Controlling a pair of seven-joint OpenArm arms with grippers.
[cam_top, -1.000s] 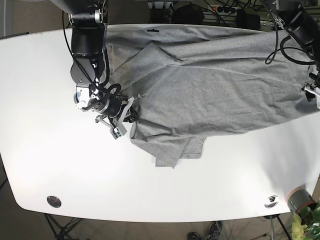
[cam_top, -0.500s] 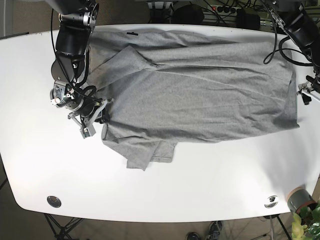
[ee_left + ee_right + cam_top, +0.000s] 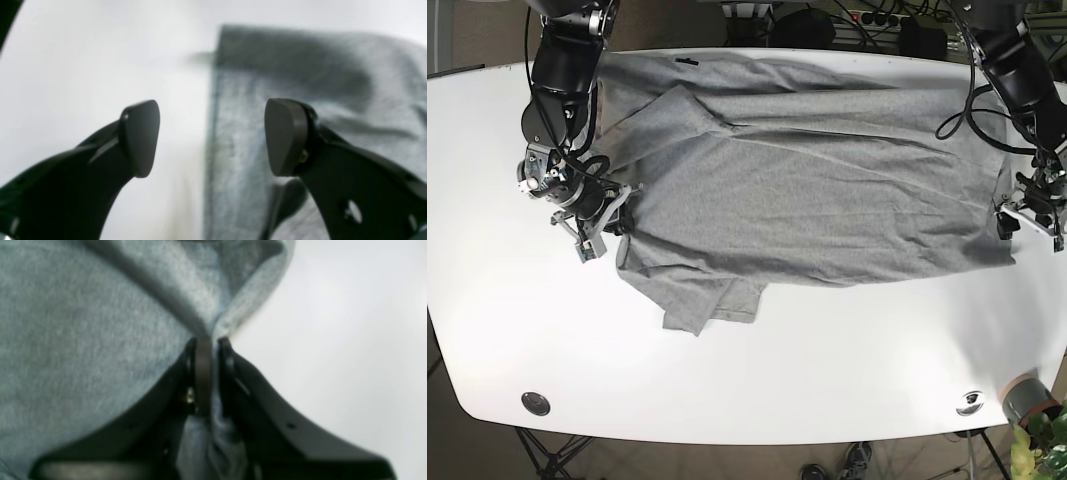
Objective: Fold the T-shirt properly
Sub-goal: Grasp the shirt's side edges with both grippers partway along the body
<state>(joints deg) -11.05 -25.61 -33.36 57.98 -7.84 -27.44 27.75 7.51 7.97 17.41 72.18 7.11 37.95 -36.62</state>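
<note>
A grey T-shirt (image 3: 807, 190) lies spread across the far half of the white counter (image 3: 757, 380), reaching from near the left edge almost to the right edge, with its far hem close to the counter's far edge. It is not flat: creases run across the middle, one panel is turned over near the far-left corner, and a sleeve-like flap (image 3: 712, 300) sticks out from the near-left side of the cloth toward the near edge. The right claw (image 3: 607, 222) sits at the left side of the counter, against the shirt's left margin; in the right wrist view its two dark fingers (image 3: 203, 373) are pressed together with a fold of grey fabric (image 3: 100, 323) pinched between them, cloth bunching above and trailing below the tips, and bare counter to one side. The left claw (image 3: 1027, 215) hangs at the right edge of the counter, just beside the shirt's right end. In the left wrist view this claw (image 3: 211, 138) is spread wide, its rounded pads (image 3: 285, 136) well apart, and a straight hem of the T-shirt (image 3: 300, 83) runs under the gap; whether a pad touches the cloth cannot be told. A small round fitting (image 3: 535, 403) is set near the near-left corner, another (image 3: 970, 403) near the near-right corner.
</note>
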